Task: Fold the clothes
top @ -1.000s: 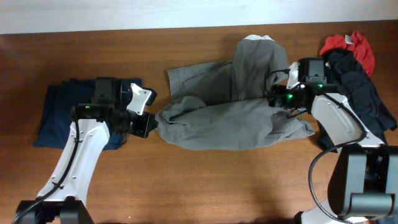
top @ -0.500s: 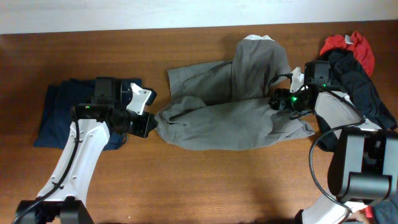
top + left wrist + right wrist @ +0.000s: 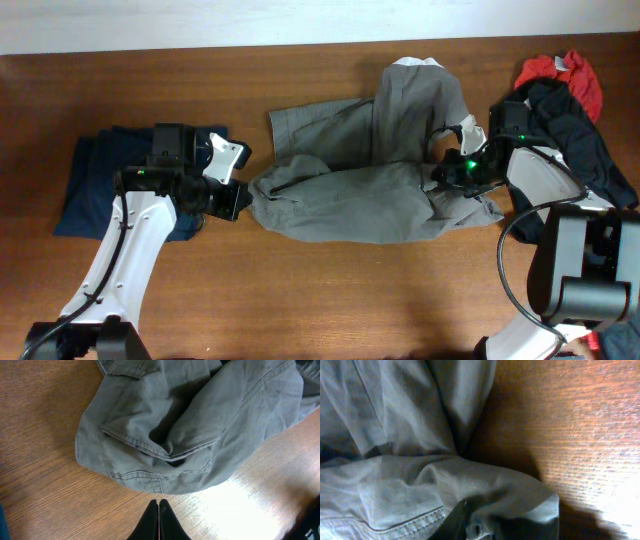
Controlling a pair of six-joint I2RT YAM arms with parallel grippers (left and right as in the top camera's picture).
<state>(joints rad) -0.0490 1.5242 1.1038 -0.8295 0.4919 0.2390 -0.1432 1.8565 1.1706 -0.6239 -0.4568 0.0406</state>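
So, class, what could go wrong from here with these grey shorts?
1. The right end effector sits in bunched folds of the shorts; it may pinch several layers.
2. The left end effector is shut, off the cloth, so a pull could drag the whole garment.

The whole counter [image 3: 330, 300] is taken in from straight above by the overhead camera, and the grey shorts [image 3: 360, 200] are seen from a distance at its middle. The left wrist view is set low and near, directed past the left pincer [image 3: 159, 506] at its bottom edge toward the shorts' left end. The right wrist view is held much closer, so cloth and a patch of wood fill it, with the right pincer [image 3: 462, 521] at its lower edge. The shorts are shared by all three views.
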